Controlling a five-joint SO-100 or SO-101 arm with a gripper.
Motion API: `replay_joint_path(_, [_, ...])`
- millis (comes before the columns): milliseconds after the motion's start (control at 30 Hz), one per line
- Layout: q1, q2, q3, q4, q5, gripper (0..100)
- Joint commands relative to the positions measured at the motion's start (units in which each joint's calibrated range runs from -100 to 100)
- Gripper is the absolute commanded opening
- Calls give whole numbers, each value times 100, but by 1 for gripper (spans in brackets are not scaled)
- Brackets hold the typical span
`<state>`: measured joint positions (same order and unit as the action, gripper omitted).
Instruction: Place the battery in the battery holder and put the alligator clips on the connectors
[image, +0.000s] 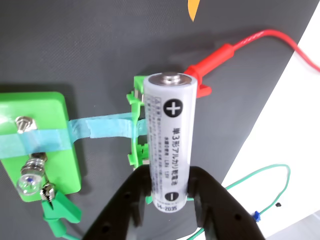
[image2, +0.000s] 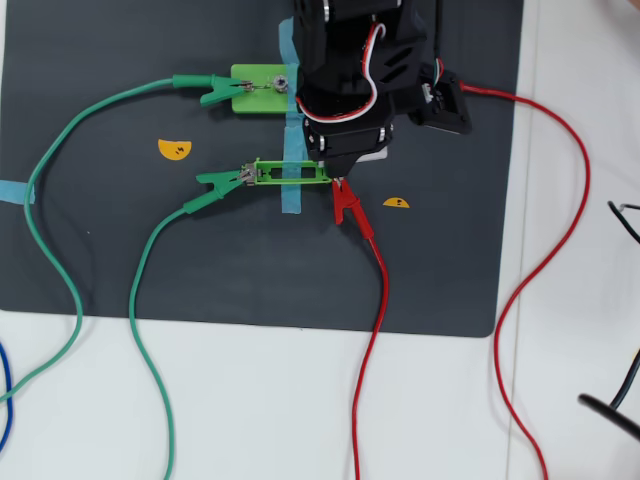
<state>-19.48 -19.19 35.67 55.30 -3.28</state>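
While the hand (image: 170, 200) grips it, the battery (image: 169, 140) seemingly overhangs the battery holder (image: 136, 125).

Tabletop (image2: 560, 400): white, smooth, matte; visible along the bottom and right of the overhead view and at the right edge of the wrist view.

Mat (image2: 120, 260): dark grey, rectangular with rounded lower corners, lying flat on the tabletop; it covers most of the upper overhead view and fills the wrist view's background.

Stickers: two orange half-discs on the mat, one at left (image2: 174, 149), one at right (image2: 396, 203); an orange shape (image: 194, 9) shows at the wrist view's top edge.

Tape: blue strip (image2: 14, 191) at the mat's left edge.

Light: even, diffuse, with soft shadows. No walls, floor or windows in view.
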Motion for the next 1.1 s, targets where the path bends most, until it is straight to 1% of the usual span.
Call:
replay_joint_path(0, [621,-671,301,-94,29,1])
replay_joint_path(133, [1136,-960,520,-94,149,1])
replay_joint_path(233, [1317,-1003,678,-102,232,1])
replay_joint_path(300, [1348,-986,757,-137,237,1])
replay_joint_path(467, [1277,-603,1170,-1048,227,1])
replay_joint_path(700, [1348,-305,1152,-1366,232,1])
replay_joint_path(867, [1348,-271,1161,-1374,221,1])
replay_joint_path(1067, [1408,358,950,-1391,227,1])
